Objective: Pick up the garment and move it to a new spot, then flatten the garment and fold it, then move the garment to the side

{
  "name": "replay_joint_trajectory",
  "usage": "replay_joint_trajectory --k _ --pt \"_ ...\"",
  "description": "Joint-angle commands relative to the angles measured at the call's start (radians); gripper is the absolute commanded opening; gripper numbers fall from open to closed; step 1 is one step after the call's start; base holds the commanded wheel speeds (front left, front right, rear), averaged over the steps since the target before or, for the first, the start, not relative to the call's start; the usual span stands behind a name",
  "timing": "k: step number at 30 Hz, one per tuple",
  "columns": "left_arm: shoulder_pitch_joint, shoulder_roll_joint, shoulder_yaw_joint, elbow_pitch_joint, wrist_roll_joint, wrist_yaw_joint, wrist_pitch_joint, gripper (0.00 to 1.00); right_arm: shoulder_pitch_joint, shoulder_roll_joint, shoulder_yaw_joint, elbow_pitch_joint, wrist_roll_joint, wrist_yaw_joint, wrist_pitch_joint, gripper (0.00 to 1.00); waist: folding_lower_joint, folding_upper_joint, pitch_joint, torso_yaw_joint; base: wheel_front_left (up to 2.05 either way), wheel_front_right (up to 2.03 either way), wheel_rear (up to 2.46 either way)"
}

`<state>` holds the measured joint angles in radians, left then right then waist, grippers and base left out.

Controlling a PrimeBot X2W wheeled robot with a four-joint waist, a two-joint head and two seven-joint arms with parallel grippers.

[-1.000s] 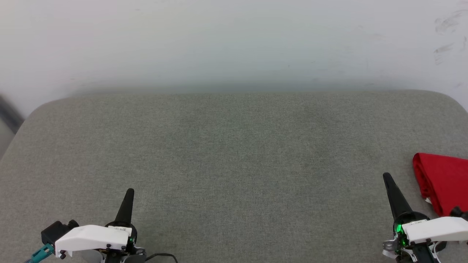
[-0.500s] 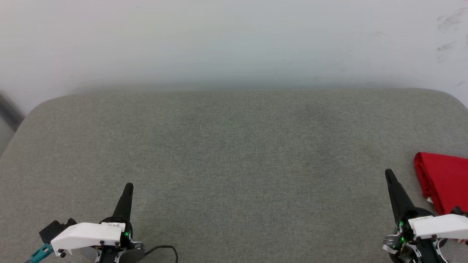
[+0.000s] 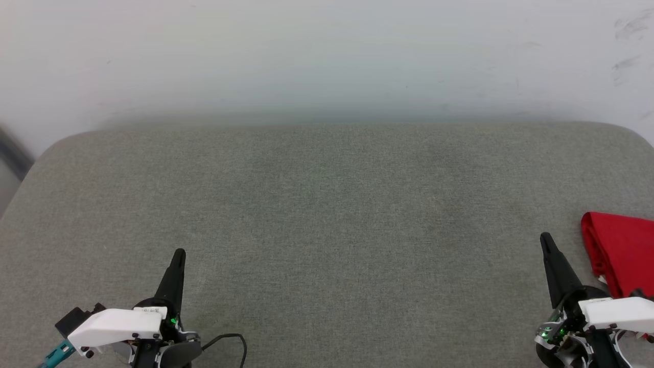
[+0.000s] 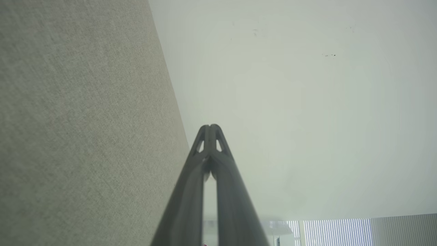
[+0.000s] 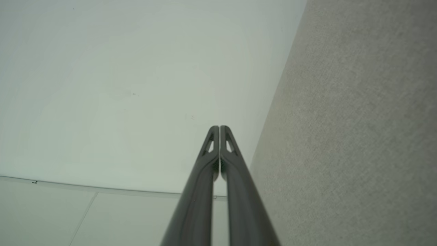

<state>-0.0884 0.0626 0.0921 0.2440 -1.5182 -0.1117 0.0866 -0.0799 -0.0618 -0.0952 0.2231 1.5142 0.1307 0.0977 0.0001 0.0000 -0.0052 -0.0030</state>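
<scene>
While both stand pressed together and empty, the right pincer (image 3: 545,239) has the garment (image 3: 621,250) just to its right, near edge parallel to its fingers; the left pincer (image 3: 179,254) is well apart.

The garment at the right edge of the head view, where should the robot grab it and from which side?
Probably the rounded fold along the left side of the garment: stacked layers bulge off the grey cushion, easy to pinch. Come from the left with the right pincer, shut just beside it, so open first. The rest runs out of frame.
</scene>
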Motion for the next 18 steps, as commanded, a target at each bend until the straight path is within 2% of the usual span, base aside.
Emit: replay_joint_trajectory --k 1,18 --pt "-0.018 -0.002 0.007 0.000 -0.021 -0.007 0.008 0.00 -0.019 0.004 -0.003 0.004 0.025 0.000 0.003 0.00 -0.0001 0.0000 0.001 0.000 0.00 0.00 0.00" --pt "-0.025 -0.015 0.026 0.002 -0.095 -0.022 0.031 0.00 -0.034 0.007 -0.010 0.024 0.107 0.000 0.009 0.00 -0.0001 0.0000 0.008 0.003 0.00 0.00 0.00"
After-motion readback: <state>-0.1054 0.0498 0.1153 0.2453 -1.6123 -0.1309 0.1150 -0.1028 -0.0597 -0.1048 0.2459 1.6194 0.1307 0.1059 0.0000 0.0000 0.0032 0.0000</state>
